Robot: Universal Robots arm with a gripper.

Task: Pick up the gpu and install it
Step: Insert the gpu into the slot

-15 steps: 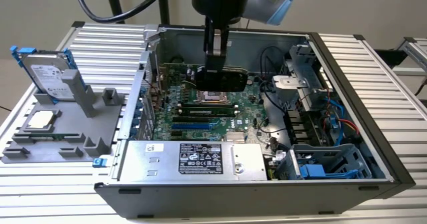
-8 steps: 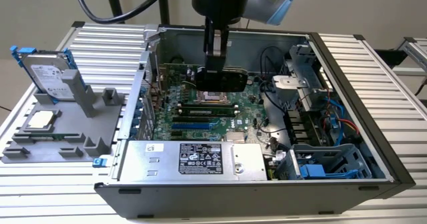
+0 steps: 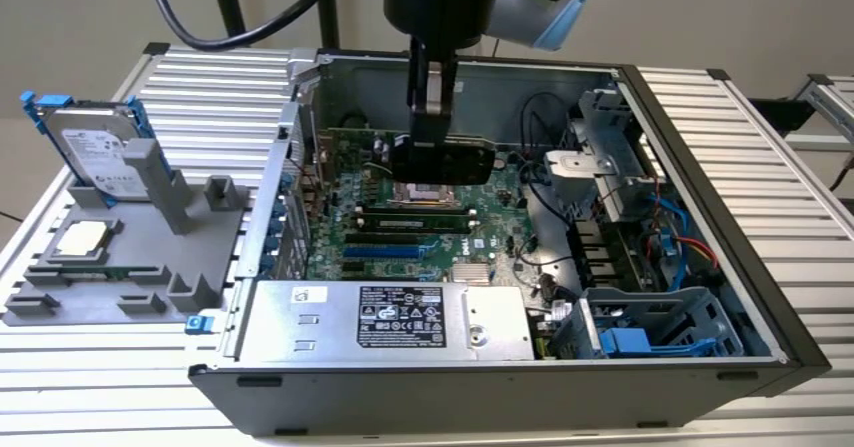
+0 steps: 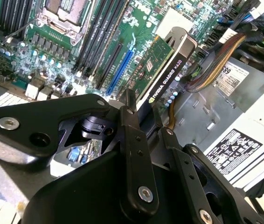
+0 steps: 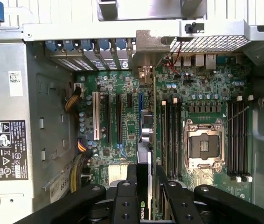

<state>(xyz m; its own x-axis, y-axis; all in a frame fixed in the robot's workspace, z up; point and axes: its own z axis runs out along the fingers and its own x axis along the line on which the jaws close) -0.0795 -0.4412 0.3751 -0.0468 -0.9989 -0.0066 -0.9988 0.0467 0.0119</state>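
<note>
The pick-up is done and the install is in hand. The claw (image 3: 430,152) hangs inside the open computer case (image 3: 694,217), clamped on the gpu (image 3: 461,160), which it carries edge-down above the motherboard (image 3: 400,237). In the exterior view the card hangs just over the empty processor socket (image 3: 424,193) and the memory sticks, toward the far side of the board, with the long expansion slots (image 3: 387,252) nearer the camera.

In the second wrist view the gpu (image 4: 162,77) juts out from between the claw's fingers (image 4: 131,140), green board on one face and black cover on the other, and it sits tilted over the blue slot (image 4: 121,70), not yet in it. In the first wrist view the card's thin edge (image 5: 145,140) runs straight out from the claw (image 5: 143,186) toward the slot openings in the case's rear wall (image 5: 94,46), lying between the long slots and the memory sticks.

As I judge it, seating calls for lining the card's bottom edge along one long slot, with its metal end meeting the rear wall openings, then a straight, even press down. The card looks stiff but thin, so a skewed push could jam it.
</note>
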